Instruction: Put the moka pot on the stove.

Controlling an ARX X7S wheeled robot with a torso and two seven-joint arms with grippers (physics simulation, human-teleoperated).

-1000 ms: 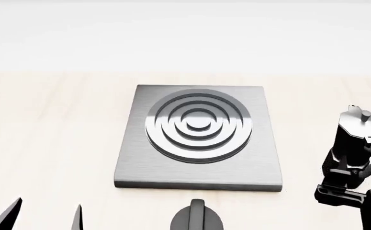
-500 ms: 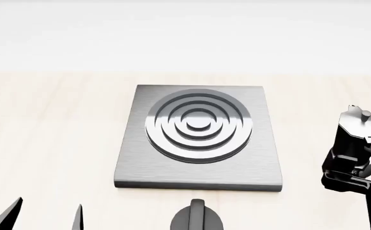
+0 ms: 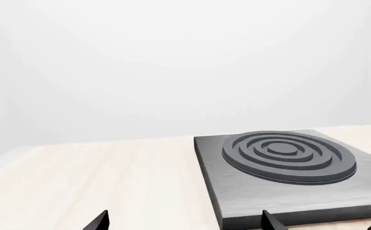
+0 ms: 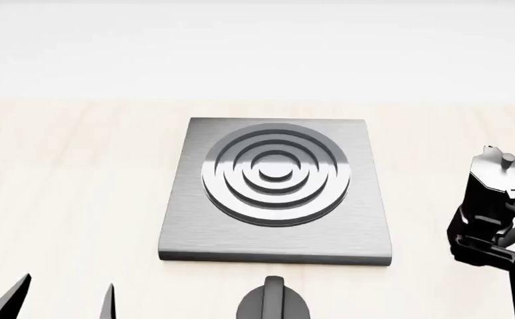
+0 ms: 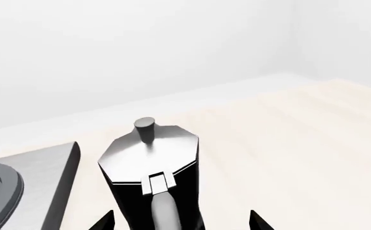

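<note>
A pale wood-grain table (image 4: 62,199) fills the head view, backed by a plain white wall. At its centre lies the stove (image 4: 275,193), a flat square plate of brushed grey metal with rounded corners and raised concentric burner rings, nothing standing on it. To the stove's right, apart from it and upright on the bare table, stands the moka pot (image 4: 495,193): black faceted body, silver-grey eight-sided lid, small round knob, curved grey handle turned toward the robot. Just in front of the stove's near edge sits a short black round knob (image 4: 273,302) with a ridge across its top.

The right gripper (image 4: 486,240) sits low at the pot's handle side. The right wrist view shows what the head view cannot: its two dark fingertips (image 5: 103,221) stand apart, one on either side of the pot's body and not clamped on it, with the stove's edge just beside the pot.

The left gripper (image 4: 62,299) hangs at the near left, well apart from the stove; its pointed fingertips (image 3: 99,221) are spread wide with nothing between them. The left wrist view shows the stove's thick slab side.
</note>
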